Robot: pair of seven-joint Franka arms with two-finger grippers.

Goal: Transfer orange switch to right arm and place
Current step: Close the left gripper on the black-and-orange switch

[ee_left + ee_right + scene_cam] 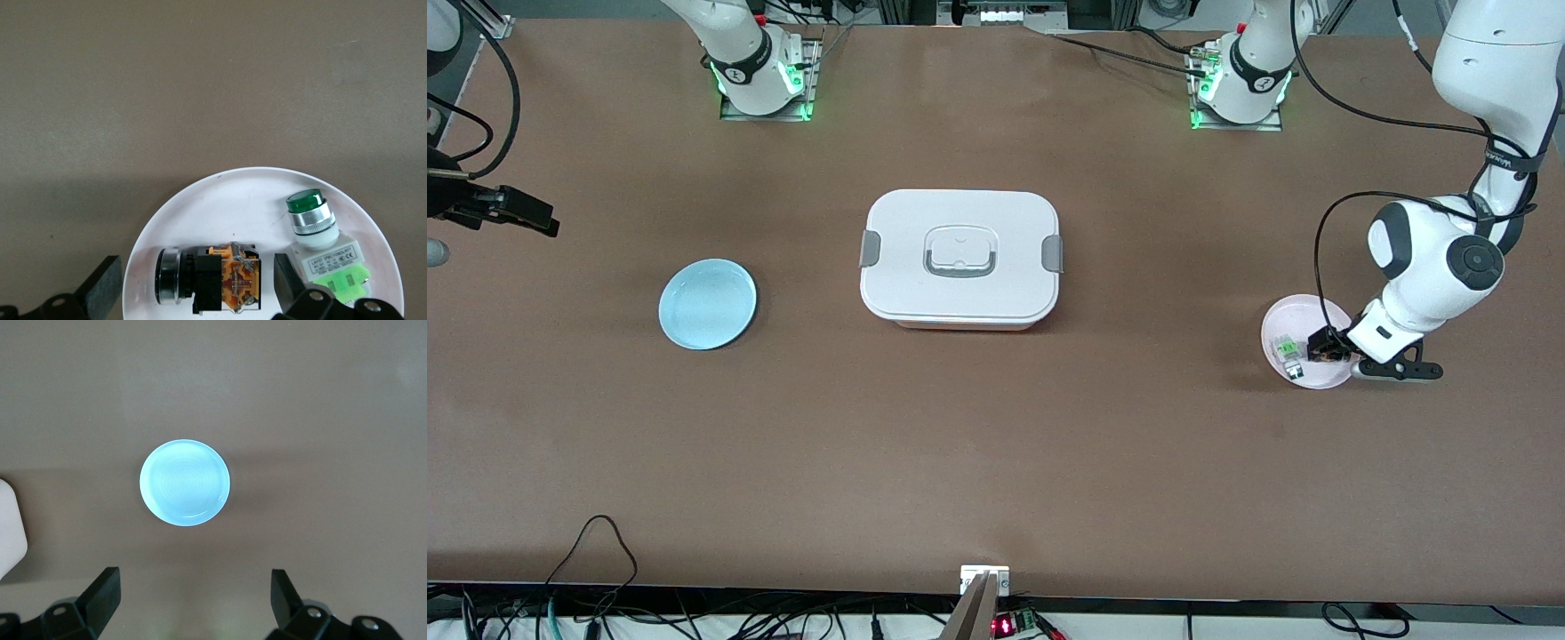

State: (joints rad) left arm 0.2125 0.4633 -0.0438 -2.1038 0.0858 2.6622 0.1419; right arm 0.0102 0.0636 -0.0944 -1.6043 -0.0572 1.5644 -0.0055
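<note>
The orange switch (pixel 220 277), with a black and silver button end and an orange body, lies on its side on a pale pink plate (pixel 220 200) at the left arm's end of the table. My left gripper (pixel 195 283) is low over the plate (pixel 1294 316). It is open, with one finger on each side of the switch (pixel 1327 348) and neither touching it. My right gripper (pixel 193 593) is open and empty. It hangs in the air at the right arm's end of the table (pixel 525 213) and waits there.
A clear-and-green switch (pixel 320 243) lies beside the orange one on the same plate (pixel 1286 348). A light blue plate (pixel 708 304) sits toward the right arm's end and also shows in the right wrist view (pixel 185 482). A closed white lunch box (pixel 960 258) stands mid-table.
</note>
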